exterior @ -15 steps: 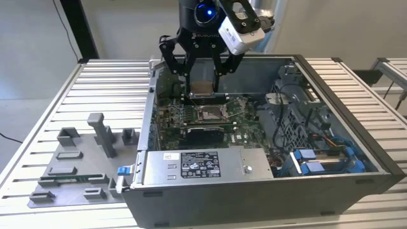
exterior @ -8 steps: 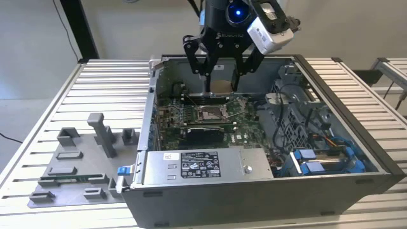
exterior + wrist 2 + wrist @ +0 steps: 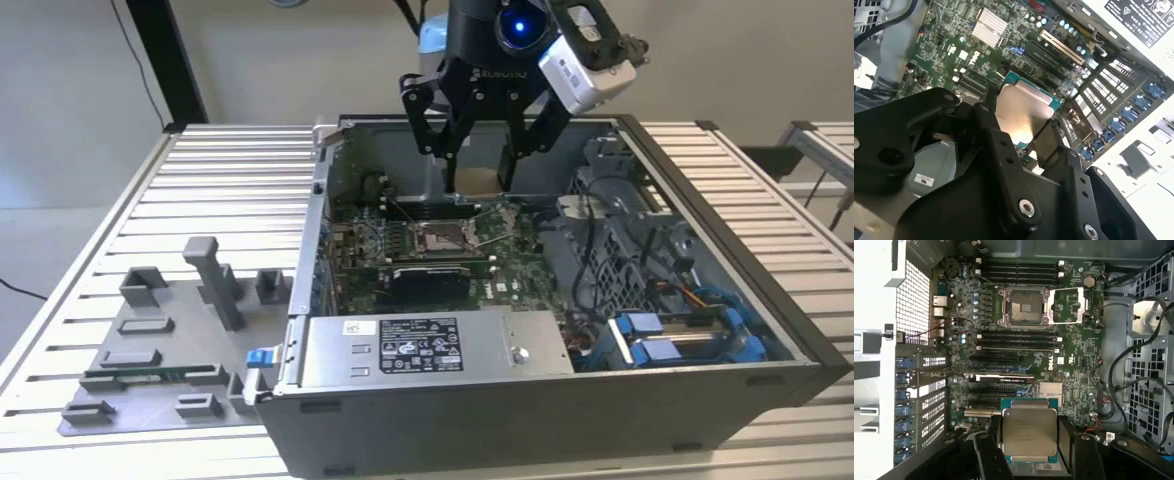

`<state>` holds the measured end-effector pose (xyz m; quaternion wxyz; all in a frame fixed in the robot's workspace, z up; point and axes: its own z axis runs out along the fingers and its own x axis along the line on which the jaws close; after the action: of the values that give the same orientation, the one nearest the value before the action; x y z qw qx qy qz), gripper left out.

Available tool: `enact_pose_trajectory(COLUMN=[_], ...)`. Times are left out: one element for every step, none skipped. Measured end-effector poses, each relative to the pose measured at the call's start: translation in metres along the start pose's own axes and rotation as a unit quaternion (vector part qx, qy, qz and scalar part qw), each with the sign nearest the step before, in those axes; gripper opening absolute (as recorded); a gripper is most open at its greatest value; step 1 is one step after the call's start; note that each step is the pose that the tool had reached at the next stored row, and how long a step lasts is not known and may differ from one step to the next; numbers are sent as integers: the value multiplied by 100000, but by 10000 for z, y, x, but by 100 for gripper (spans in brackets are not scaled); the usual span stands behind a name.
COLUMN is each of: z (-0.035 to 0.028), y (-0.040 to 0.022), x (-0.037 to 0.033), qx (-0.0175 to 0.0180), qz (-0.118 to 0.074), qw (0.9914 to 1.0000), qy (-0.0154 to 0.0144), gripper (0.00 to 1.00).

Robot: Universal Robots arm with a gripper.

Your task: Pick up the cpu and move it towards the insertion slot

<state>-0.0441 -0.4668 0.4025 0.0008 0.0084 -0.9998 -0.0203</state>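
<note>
My gripper hangs over the open computer case, shut on the cpu, whose tan side faces the exterior camera. In both wrist views the cpu shows its silvery top, clamped between the two black fingers. The insertion slot lies on the green board just below and in front of the gripper, with its metal frame swung open. In the first wrist view the insertion slot is apart from the held cpu, across several black memory and card slots.
The case walls ring the board. A silver power supply sits at the front, blue drive caddies and cables at the exterior view's right. A grey tray with a green memory stick lies on the slatted table at the left.
</note>
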Motion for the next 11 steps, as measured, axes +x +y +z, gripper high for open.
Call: enact_pose_trajectory(z=[0, 1, 1, 2, 3, 4, 6, 6, 8, 9, 10], y=[6, 18, 34, 57, 79, 104, 129, 154, 180, 204, 229], x=[-1, -1, -2, -1, -2, -2, -2, -3, -3, -4, -4], qx=[-2, 3, 1, 0, -3, -1, -3, -1, -1, -4, 0], qz=[0, 6, 10, 33, 54, 82, 106, 129, 152, 178, 206], qw=[100000, 100000, 100000, 100000, 100000, 100000, 100000, 100000, 100000, 100000, 100000], qy=[-3, 0, -4, -3, -2, -2, -5, -4, -6, -8, -8], gripper=[0, 0, 0, 0, 0, 0, 0, 0, 0, 0, 0])
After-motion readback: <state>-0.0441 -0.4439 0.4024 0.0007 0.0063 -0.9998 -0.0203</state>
